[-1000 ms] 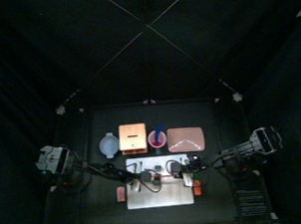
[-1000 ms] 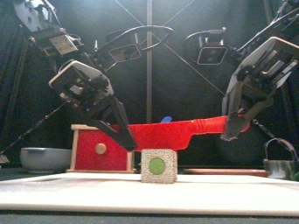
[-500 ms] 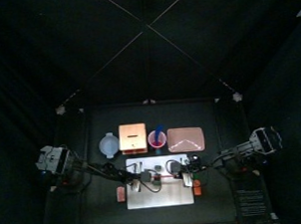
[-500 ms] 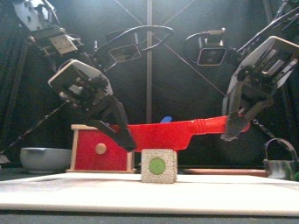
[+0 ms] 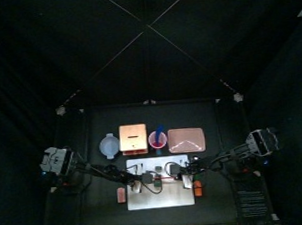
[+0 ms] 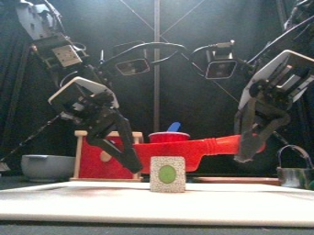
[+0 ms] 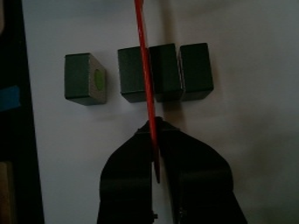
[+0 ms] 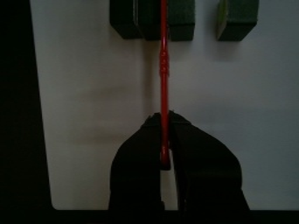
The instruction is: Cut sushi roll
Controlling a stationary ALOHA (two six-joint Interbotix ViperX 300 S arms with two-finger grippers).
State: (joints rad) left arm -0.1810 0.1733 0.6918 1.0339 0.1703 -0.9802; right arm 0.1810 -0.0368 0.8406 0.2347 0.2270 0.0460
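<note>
The left tool (image 7: 156,153) is closed on one end of a slim red knife (image 7: 145,79), and the right tool (image 8: 165,149) is closed on the other end of it, as is seen in the two wrist views. In the front view the knife (image 6: 185,147) is held level between the left tool (image 6: 128,161) and the right tool (image 6: 245,147), with its broad red side turned to the camera, lowered into the sushi roll (image 6: 167,173).

The sushi roll is lying on the white board (image 6: 73,202) and is seen end-on from the front, with a green centre in a pale ring. In the left wrist view the sushi roll (image 7: 163,73) is shown as dark green blocks: one short piece (image 7: 86,78) is lying apart from the rest, and the knife is crossing the larger part close to one of its ends. In the right wrist view the blade (image 8: 163,52) is passing into the larger part (image 8: 146,17), while a smaller piece (image 8: 236,19) is lying beside it with a gap between them.

From above, the board (image 5: 161,189) is seen in the front middle of the bench (image 5: 201,115), with both arms meeting over it. Behind the board a wooden box (image 5: 133,138), a pale bowl (image 5: 109,145) and an orange tray (image 5: 185,139) are placed in a row
</note>
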